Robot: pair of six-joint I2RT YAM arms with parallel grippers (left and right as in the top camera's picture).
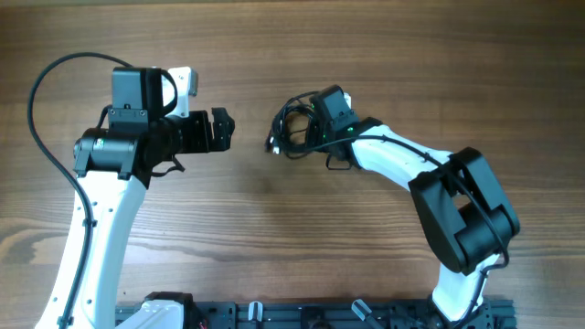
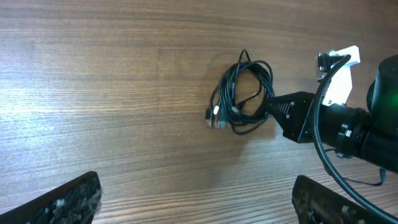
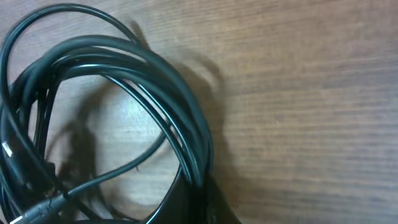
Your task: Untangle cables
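- The left gripper (image 1: 224,128) hovers above the table (image 1: 256,210), left of centre, and points toward the bundle. In the left wrist view its fingers (image 2: 62,199) sit at opposite bottom corners, spread wide, with nothing between them.
- A strip of bare wood separates the left gripper from the bundle. There is no contact on this side.
- The cables (image 2: 231,111) lie on the table near its centre, wound together in one compact coil. Several thin black strands overlap around the loop.
- Light-tipped plug ends (image 2: 215,118) project from the lower left of the coil.
- The right gripper (image 2: 277,109) meets the right edge of the coil. In the right wrist view the strands run down into a dark finger mass at bottom centre. The jaws read as drawn narrow and pinching the cables there, although the contact point itself is partly hidden.
- Status: no strand lies apart from the coil, so separation appears not yet begun.
- Remaining work, as a judgement: anchor the coil with one gripper, draw a plug end clear with the other, and repeat until each cable lies apart.
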